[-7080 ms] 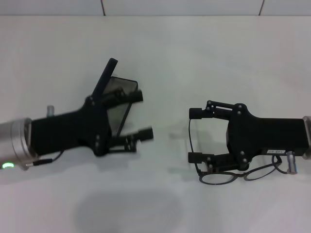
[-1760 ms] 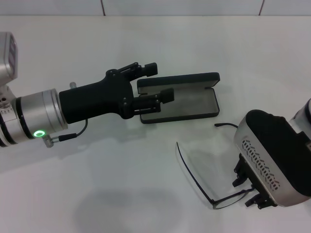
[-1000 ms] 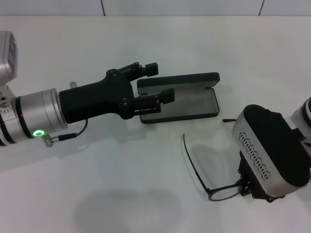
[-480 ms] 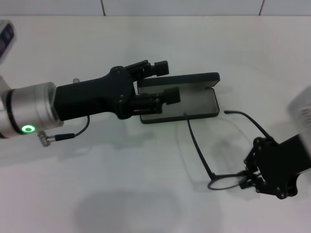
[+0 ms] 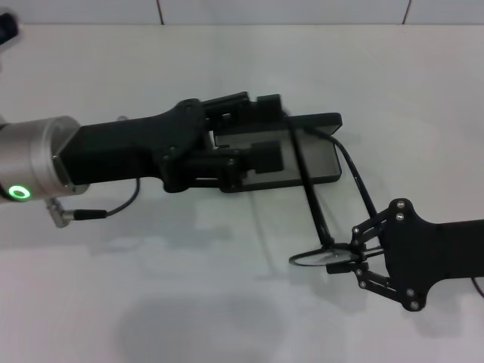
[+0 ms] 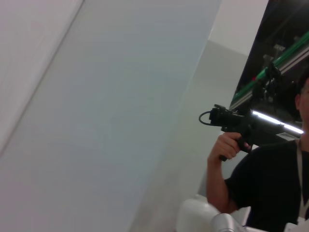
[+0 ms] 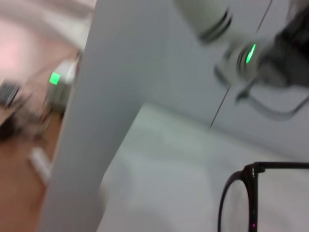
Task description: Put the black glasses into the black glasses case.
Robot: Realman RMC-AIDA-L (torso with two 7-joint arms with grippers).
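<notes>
The black glasses case (image 5: 324,162) lies open on the white table, grey lining up, lid at the far side. My left gripper (image 5: 274,130) reaches over the case's left end, open, one finger (image 5: 266,102) beyond the lid and the other (image 5: 266,157) over the lining. My right gripper (image 5: 346,254) is shut on the front of the black glasses (image 5: 314,259), nearer me than the case. The two long temple arms stretch away from it, their tips over the open case. In the right wrist view one black lens rim (image 7: 240,193) shows close up. The left wrist view shows none of these.
The white tabletop (image 5: 189,302) spreads wide around the case, with a tiled wall at its far edge. The left arm's silver forearm with a green light (image 5: 17,192) lies across the left side. A person (image 6: 270,183) stands beyond the table in the left wrist view.
My right gripper has swung in from the right and turned, carrying the glasses up and left so their temple tips now lie over the case. The left gripper edged right over the case.
</notes>
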